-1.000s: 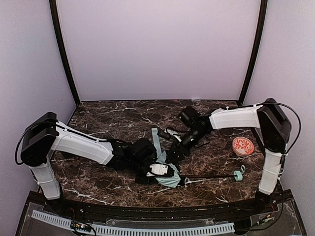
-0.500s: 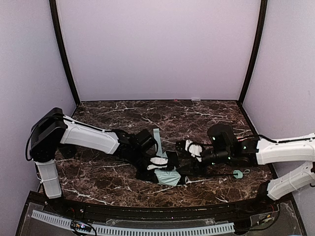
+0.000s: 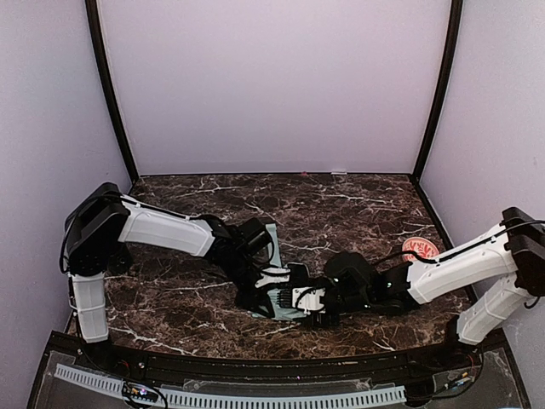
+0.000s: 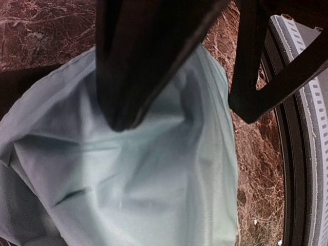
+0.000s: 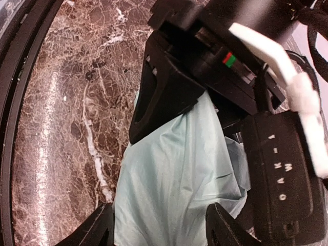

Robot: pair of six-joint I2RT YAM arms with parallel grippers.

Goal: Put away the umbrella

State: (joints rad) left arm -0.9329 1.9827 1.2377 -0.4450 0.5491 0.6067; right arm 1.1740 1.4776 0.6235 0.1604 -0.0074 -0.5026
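Observation:
The umbrella [image 3: 271, 241] lies crumpled near the table's front middle, its pale mint fabric bunched up. My left gripper [image 3: 271, 286] reaches it from the left and is shut on the umbrella; in the left wrist view the fabric [image 4: 154, 195] fills the space under the gripper [image 4: 184, 120]. My right gripper [image 3: 313, 305] comes in low from the right and is open. In the right wrist view its gripper [image 5: 159, 228] stands with one fingertip on each side of the mint fabric [image 5: 174, 179], just short of the left gripper's black finger [image 5: 164, 97]. The shaft and handle are hidden.
An orange-red patterned dish [image 3: 420, 249] sits at the right, partly behind my right forearm. The dark marble table [image 3: 170, 311] ends at a black front rail [image 3: 255, 362]. Purple walls close off the back and sides.
My right arm has swung a little toward the front to the mint fabric, its jaws widening. My left gripper has stayed on the umbrella, shifting slightly.

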